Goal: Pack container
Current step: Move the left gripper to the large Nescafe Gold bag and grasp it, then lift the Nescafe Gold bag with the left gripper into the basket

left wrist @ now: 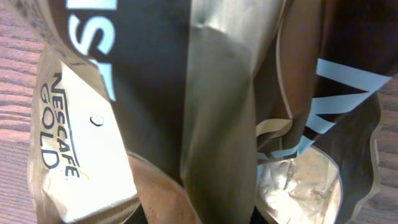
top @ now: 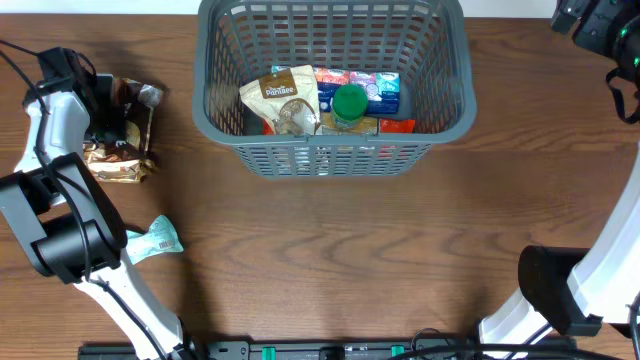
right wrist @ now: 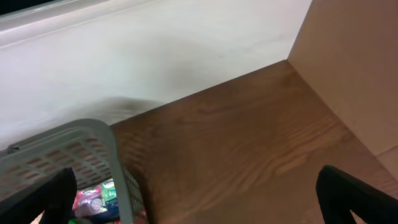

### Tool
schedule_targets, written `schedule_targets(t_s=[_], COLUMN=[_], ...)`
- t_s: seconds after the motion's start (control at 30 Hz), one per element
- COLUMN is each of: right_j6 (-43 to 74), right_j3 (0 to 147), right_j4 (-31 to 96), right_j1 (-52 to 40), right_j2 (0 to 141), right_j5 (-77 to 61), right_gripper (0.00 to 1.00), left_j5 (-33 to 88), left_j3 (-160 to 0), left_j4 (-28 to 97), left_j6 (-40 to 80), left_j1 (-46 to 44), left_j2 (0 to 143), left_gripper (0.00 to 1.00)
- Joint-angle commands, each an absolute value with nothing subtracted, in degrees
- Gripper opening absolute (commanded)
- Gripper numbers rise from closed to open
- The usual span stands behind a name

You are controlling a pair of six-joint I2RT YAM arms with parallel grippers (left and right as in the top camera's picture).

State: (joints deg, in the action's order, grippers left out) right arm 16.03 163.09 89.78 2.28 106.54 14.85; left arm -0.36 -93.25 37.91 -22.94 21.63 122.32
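The container (top: 330,155) stood at 12 o'clock on the table (top: 330,260), with packets (top: 285,95) inside. At 9 o'clock, the left gripper (top: 112,128) was clenched on a coffee packet (top: 125,160). At 2 o'clock, the right gripper (right wrist: 199,196) was released, jaws wide apart.

There's the left end effector (top: 113,122) down on the gold-brown packet (top: 125,163) at the counter (top: 330,250) left side; container (top: 330,160) top centre, packets (top: 283,95) and a green-lidded jar (top: 349,103) inside.

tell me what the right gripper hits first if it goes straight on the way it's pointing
The right gripper would probably meet the bare wooden table beside the container, then the white wall; depth is unclear.
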Motion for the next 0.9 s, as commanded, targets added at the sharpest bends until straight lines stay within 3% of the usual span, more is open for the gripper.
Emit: schedule_targets(t_s=[0.0, 0.63, 0.87], right_j6=[16.69, 16.69, 16.69], right_j3=[163.76, 163.76, 163.76], right_j4=[89.84, 89.84, 89.84], right_j1=[2.59, 2.59, 2.59], right_j2=[106.13, 106.13, 106.13], right_j5=[14.96, 14.96, 14.96], right_gripper=[0.99, 0.99, 0.99], left_j5=[1.85, 2.02, 11.18], left_j3=[-91.0, -93.17, -93.93], left_j4=[40.91, 39.64, 35.59], left_j6=[-22.85, -21.43, -20.23], left_j1=[20.86, 21.06, 18.9], left_j2=[123.79, 93.76, 82.15], left_gripper=[0.06, 0.06, 0.06])
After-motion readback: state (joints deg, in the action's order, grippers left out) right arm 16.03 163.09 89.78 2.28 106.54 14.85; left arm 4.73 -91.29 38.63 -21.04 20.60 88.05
